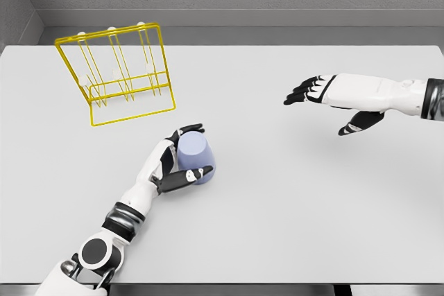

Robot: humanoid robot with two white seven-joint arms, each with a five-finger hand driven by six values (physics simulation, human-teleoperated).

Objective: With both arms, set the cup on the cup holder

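Observation:
A pale blue cup (195, 154) sits on the white table (277, 192) left of centre. My left hand (182, 155) wraps it from the left, with black fingers above and thumb below, shut on the cup. The yellow wire cup holder (118, 74) with white-tipped pegs stands at the back left, a short gap from the cup. My right hand (326, 105) hovers over the table at the right with fingers spread toward the left, open and holding nothing.
A grey wall runs behind the table's far edge. The table's front edge lies close to my left elbow (97, 253).

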